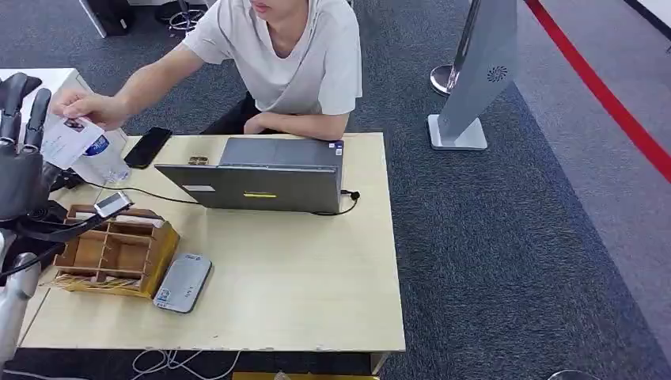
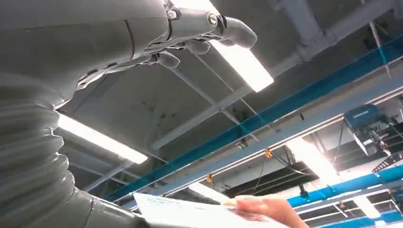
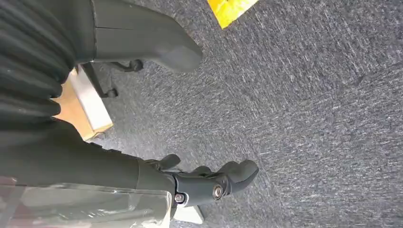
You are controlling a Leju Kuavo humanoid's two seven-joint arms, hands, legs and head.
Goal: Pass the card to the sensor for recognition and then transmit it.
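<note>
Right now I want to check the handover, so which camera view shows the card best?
The head view: the card shows its printed face, held by a person's hand next to the raised left robot hand. The left wrist view catches the card from beneath, at the frame's edge. The right wrist view looks at carpet.

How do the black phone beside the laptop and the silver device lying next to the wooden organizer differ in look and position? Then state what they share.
The black phone is dark and glossy; the silver device is pale grey with a matte face. The black phone lies at the far edge of the table, near the seated person; the silver device lies near the robot's edge, beside the wooden organizer. Both are flat, rounded rectangles lying on the table at a similar slant, with nothing touching them.
</note>
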